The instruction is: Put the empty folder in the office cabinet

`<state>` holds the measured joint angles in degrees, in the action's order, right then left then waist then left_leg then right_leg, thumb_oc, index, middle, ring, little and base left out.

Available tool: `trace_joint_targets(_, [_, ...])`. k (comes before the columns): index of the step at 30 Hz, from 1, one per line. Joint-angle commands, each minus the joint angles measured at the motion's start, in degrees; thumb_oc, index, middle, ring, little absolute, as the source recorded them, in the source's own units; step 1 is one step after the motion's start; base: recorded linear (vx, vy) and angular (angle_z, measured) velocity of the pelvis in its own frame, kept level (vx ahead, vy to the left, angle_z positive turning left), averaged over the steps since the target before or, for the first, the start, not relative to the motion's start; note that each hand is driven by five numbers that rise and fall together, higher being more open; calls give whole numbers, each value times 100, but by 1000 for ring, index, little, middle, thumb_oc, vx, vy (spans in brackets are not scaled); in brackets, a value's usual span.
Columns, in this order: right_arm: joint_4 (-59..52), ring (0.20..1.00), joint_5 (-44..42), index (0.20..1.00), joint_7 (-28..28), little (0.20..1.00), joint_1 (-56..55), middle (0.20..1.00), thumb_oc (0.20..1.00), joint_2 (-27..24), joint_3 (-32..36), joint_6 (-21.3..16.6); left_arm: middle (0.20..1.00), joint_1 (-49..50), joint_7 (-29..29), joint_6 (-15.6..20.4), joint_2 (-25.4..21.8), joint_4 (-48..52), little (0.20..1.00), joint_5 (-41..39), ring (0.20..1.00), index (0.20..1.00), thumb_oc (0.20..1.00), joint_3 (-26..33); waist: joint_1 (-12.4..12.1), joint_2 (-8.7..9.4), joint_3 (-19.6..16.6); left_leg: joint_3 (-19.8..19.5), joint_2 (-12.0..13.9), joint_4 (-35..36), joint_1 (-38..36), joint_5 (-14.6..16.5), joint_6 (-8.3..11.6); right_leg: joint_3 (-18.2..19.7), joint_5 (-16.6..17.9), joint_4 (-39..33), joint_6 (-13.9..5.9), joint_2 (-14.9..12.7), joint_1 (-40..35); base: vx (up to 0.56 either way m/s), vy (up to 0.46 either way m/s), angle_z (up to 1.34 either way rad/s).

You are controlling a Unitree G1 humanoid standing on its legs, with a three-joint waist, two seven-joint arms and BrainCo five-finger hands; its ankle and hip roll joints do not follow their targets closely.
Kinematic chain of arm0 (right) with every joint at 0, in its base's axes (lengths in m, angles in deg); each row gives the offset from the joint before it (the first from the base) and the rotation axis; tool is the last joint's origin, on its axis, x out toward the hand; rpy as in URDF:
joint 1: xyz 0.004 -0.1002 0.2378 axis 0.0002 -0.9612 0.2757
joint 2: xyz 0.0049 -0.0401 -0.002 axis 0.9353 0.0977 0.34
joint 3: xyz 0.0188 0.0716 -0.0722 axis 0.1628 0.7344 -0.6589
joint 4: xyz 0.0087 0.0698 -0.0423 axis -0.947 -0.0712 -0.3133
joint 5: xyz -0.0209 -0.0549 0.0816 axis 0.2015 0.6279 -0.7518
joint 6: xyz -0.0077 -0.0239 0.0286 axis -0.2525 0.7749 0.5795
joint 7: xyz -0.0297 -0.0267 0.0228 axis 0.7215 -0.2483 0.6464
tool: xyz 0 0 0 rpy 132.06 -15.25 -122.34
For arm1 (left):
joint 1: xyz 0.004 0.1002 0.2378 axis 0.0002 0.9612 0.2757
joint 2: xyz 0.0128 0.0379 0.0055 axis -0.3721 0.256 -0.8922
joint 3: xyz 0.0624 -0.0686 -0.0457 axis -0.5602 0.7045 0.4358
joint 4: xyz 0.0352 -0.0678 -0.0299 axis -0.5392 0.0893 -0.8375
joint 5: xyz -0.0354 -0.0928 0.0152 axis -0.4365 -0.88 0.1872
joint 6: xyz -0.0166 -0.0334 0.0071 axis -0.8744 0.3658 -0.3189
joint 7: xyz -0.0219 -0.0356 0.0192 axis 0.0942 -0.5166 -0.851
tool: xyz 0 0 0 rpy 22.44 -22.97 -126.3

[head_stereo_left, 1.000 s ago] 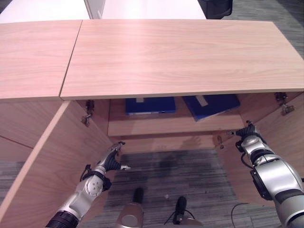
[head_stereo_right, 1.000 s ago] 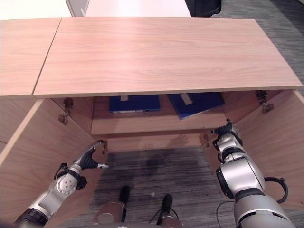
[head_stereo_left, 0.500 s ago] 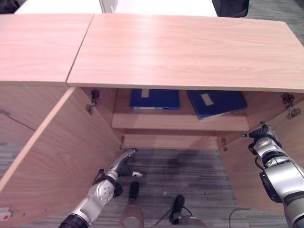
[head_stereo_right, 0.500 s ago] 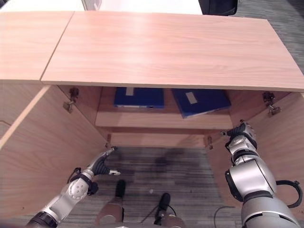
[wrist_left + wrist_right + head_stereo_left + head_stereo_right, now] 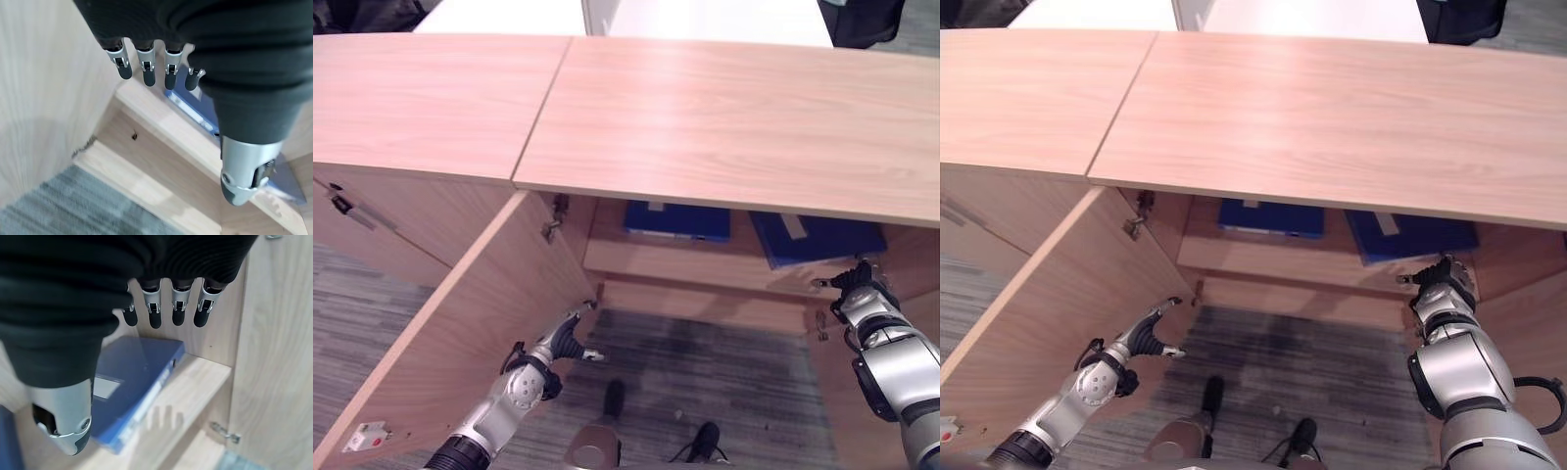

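Two blue folders lie flat on the shelf inside the open wooden cabinet (image 5: 724, 127): one on the left (image 5: 677, 219), one on the right (image 5: 818, 238) lying askew. My left hand (image 5: 560, 345) hangs open and empty beside the open left door (image 5: 470, 333), below the shelf. Over by the right door, my right hand (image 5: 860, 291) is open and empty just in front of the shelf (image 5: 695, 262) edge. In the right wrist view the askew folder (image 5: 132, 382) lies past my straight fingers (image 5: 155, 313). The left wrist view catches the left folder (image 5: 195, 110) on the shelf.
The cabinet top spans the view; a second closed cabinet (image 5: 411, 108) adjoins at the left. Grey carpet (image 5: 705, 372) lies between the open doors. A white desk (image 5: 705, 18) stands behind.
The camera has swung, so the whole scene shifted right and the left door shows more. My right hand is now closer to the askew folder; both hands stay open and empty.
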<state>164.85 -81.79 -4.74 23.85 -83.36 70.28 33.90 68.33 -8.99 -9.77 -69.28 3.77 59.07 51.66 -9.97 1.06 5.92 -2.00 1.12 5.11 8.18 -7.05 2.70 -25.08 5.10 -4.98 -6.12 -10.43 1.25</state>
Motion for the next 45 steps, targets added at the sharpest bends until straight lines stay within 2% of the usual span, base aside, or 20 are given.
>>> trace_joint_targets(1, [109,1000,160,1000,78,1000,-27,1000,1000,-166,-133,-29,1000,-19,-124,224,-191,271,1000,106,1000,1000,1000,129,-51,159,-64,650,-165,-142,-89,874,-379,211,-282,456,-266,-156,364,34,5,2])
trace_joint_targets(6, [129,1000,141,1000,59,1000,-140,1000,1000,-122,-69,6,1000,-47,-146,188,-175,224,1000,128,1000,1000,1000,153,43,223,102,525,-83,-124,-438,1004,-335,594,-116,146,-348,87,841,132,-82,-6])
trace_joint_targets(11, [162,1000,80,1000,83,1000,-320,1000,1000,-207,138,50,1000,-98,-194,151,-123,236,1000,157,1000,1000,1000,122,118,384,193,374,-1,-179,-588,1106,-242,668,0,155,-364,2,925,154,-212,22])
trace_joint_targets(13, [185,1000,18,1000,133,1000,-326,1000,1000,-193,148,35,1000,-78,-252,127,-67,128,1000,157,1000,1000,1000,93,139,426,125,436,145,-93,-653,1082,-145,649,9,95,-343,16,852,188,-329,-2])
trace_joint_targets(16, [214,1000,-31,1000,189,1000,-403,1000,1000,-179,108,-37,1000,63,-289,88,18,61,1000,53,1000,1000,1000,201,196,407,1,478,558,-48,-746,1006,103,644,-215,132,-182,209,735,161,-271,-8])
trace_joint_targets(17, [213,1000,-32,1000,191,1000,-408,1000,1000,-177,105,-39,1000,70,-288,88,17,62,1000,53,1000,1000,1000,203,201,404,-5,475,568,-44,-747,1001,114,640,-225,139,-172,218,738,223,-376,-4])
trace_joint_targets(18, [168,1000,-57,1000,232,1000,-443,1000,1000,-163,61,-81,1000,117,-290,78,50,38,1000,-3,1000,1000,1000,251,207,368,27,470,767,-387,-702,971,176,650,-451,216,-33,358,612,91,-201,-3])
trace_joint_targets(20, [134,1000,-68,1000,266,1000,-428,1000,1000,-178,48,-95,1000,100,-277,68,61,29,1000,-14,1000,1000,1000,240,207,368,73,429,804,-725,-544,812,185,628,-501,232,53,388,565,100,-246,2])
trace_joint_targets(21, [78,1000,-71,1000,338,1000,-377,1000,1000,-232,19,-102,1000,50,-289,62,98,16,1000,-37,1000,1000,1000,181,148,316,193,302,798,-1275,-244,510,188,575,-648,256,158,451,435,115,-247,11])
trace_joint_targets(23, [80,1000,-63,1000,326,1000,-338,1000,1000,-246,-15,-98,1000,23,-280,61,128,8,1000,-69,1000,1000,1000,145,134,316,228,181,680,-1357,-70,541,142,564,-700,246,182,451,393,94,-130,15])
trace_joint_targets(24, [72,1000,-27,1000,305,1000,-285,1000,1000,-272,-92,-95,1000,33,-243,68,157,64,1000,-96,1000,1000,1000,107,81,338,241,13,457,-1212,215,753,91,576,-756,209,167,426,324,90,-61,12])
trace_joint_targets(26, [79,1000,13,1000,287,1000,-270,1000,1000,-291,-138,-95,1000,58,-221,73,161,111,1000,-109,1000,1000,1000,100,65,323,230,-45,393,-1081,334,746,85,576,-774,187,153,414,299,111,-29,14])
trace_joint_targets(29, [-20,1000,233,1000,363,1000,-9,1000,1000,-383,-421,-118,1000,42,-195,86,173,172,1000,-157,1000,1000,1000,-1,-42,142,372,-205,263,-651,837,357,125,666,-852,217,154,503,298,92,45,8])
trace_joint_targets(31, [-93,1000,337,1000,416,1000,112,1000,1000,-355,-529,-121,1000,52,-225,97,162,223,1000,-160,1000,1000,1000,-4,-47,87,450,-172,313,-675,893,394,122,713,-912,290,157,526,362,-50,95,-4])
trace_joint_targets(32, [-277,1000,480,1000,562,1000,496,1000,1000,-367,-737,-115,1000,-8,-332,115,143,349,1000,-211,1000,1000,1000,-30,-46,-78,723,-178,258,-925,1149,450,90,822,-941,552,186,480,677,-143,145,-30])
trace_joint_targets(36, [-293,1000,540,1000,698,1000,1526,1000,1000,-573,-1183,-92,1000,-388,-576,155,31,343,1000,-241,1000,1000,1000,-124,-62,-218,1056,44,164,-1517,1788,644,11,1035,-918,1136,252,316,1583,-197,219,-38])
trace_joint_targets(38, [-339,1000,479,1000,748,1000,2104,1000,1000,-684,-1488,-132,1000,-517,-799,150,-59,405,1000,-300,1000,1000,1000,21,-89,-183,1167,302,170,-1951,2250,873,-87,1269,-902,1590,298,212,2298,-147,229,-44])
trace_joint_targets(40, [-322,1000,460,1000,769,1000,2322,1000,1000,-678,-1624,-130,1000,-558,-874,133,-62,415,1000,-326,1000,1000,1000,93,-105,-157,1165,392,196,-2150,2450,977,-133,1387,-923,1744,307,202,2548,-46,110,-46])
trace_joint_targets(42, [-326,1000,433,1000,819,1000,2587,1000,1000,-733,-1750,-133,1000,-638,-988,111,-61,434,1000,-350,1000,1000,1000,190,-117,-121,1205,451,220,-2489,2679,1289,-178,1597,-1062,2022,290,211,2882,21,119,-46])
trace_joint_targets(45, [-341,1000,400,1000,890,1000,2844,1000,1000,-863,-1853,-105,1000,-762,-1119,76,-60,481,1000,-339,1000,1000,1000,329,-91,-59,1247,573,204,-2870,3065,1462,-258,1721,-1102,2318,305,186,3358,-19,58,-25])
